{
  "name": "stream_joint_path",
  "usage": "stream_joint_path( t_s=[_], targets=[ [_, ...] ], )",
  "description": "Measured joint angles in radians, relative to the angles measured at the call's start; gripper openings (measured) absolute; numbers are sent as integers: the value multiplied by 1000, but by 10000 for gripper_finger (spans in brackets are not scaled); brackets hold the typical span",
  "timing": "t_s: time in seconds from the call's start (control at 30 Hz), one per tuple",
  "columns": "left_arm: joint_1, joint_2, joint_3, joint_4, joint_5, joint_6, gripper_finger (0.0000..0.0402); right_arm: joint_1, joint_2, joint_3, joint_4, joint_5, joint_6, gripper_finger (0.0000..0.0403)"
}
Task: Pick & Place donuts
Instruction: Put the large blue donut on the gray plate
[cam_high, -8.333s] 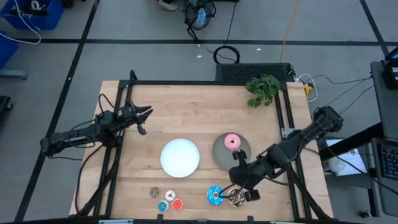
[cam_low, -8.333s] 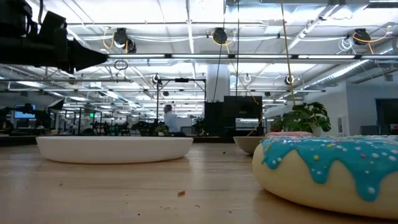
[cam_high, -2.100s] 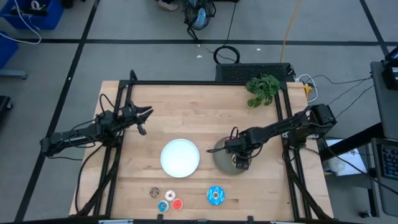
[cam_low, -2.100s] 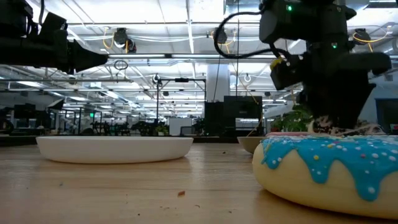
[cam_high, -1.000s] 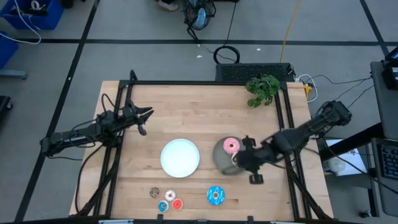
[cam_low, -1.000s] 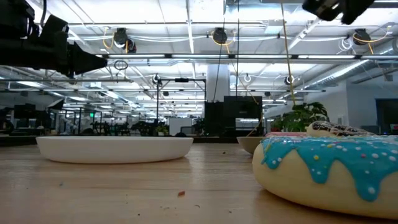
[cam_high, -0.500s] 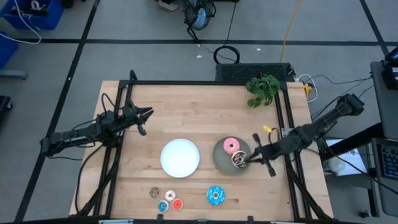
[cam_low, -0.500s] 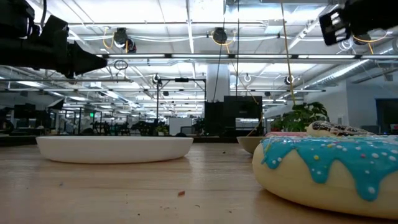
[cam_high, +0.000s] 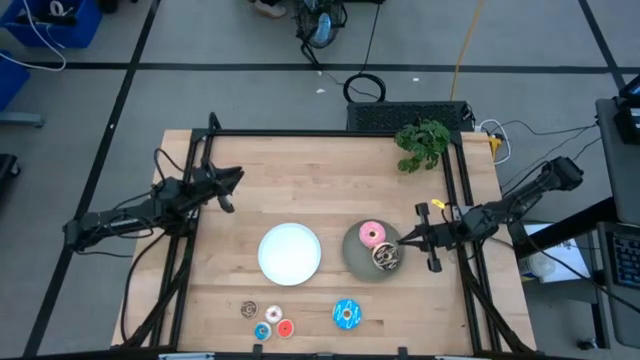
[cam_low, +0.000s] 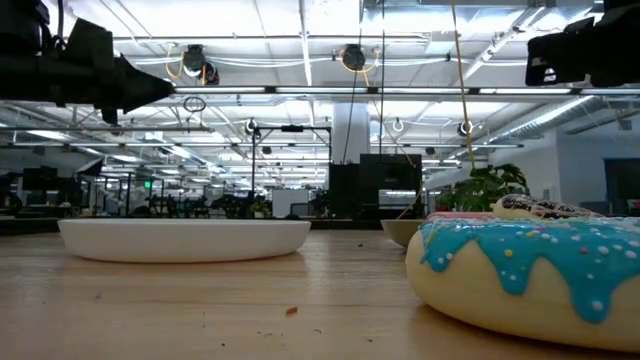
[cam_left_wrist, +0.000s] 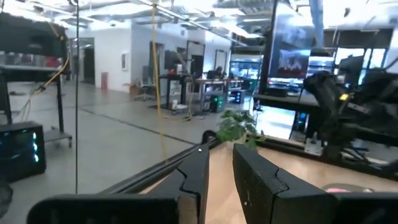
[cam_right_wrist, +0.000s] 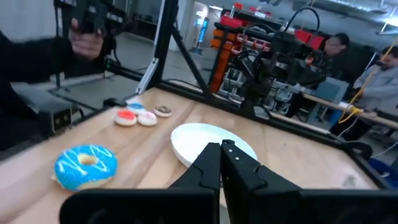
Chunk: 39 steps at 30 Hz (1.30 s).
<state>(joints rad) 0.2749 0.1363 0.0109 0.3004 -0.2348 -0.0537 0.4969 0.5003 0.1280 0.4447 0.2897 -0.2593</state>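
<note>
The pink donut (cam_high: 372, 235) and the dark brown drizzled donut (cam_high: 385, 258) lie on the grey plate (cam_high: 350, 255), the drizzled one tilted against the pink one. The blue sprinkled donut (cam_high: 346, 314) lies on the table near the near edge and fills the low view's right (cam_low: 530, 270). Brown (cam_high: 249, 310), white (cam_high: 272, 314), blue (cam_high: 262, 331) and red (cam_high: 285, 328) mini donuts lie on the table to its left. My right gripper (cam_high: 404, 240) is shut and hovers level at the grey plate's right rim, pointing left. My left gripper (cam_high: 230, 188) waits above the table's left side, open by a narrow gap (cam_left_wrist: 221, 165).
A round white plate (cam_high: 290, 252) sits at the table's middle, left of the grey plate. A green plant (cam_high: 422, 143) stands at the far right corner. Black frame rails run along the table's left and right sides. People show in the room beyond (cam_right_wrist: 336, 46).
My right gripper has drawn back from over the grey plate's near right rim toward the table's right edge and has turned level, pointing left at the plate. The dark brown drizzled donut has moved from beside the blue donut onto the grey plate; the pink donut has stayed where it was.
</note>
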Motion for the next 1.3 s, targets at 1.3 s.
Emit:
stream_joint_path(
  t_s=[1.3],
  targets=[
    [-605,1576,1336,-440,8,-33,76,0,-3,1,227,258,-70,0]
  ],
)
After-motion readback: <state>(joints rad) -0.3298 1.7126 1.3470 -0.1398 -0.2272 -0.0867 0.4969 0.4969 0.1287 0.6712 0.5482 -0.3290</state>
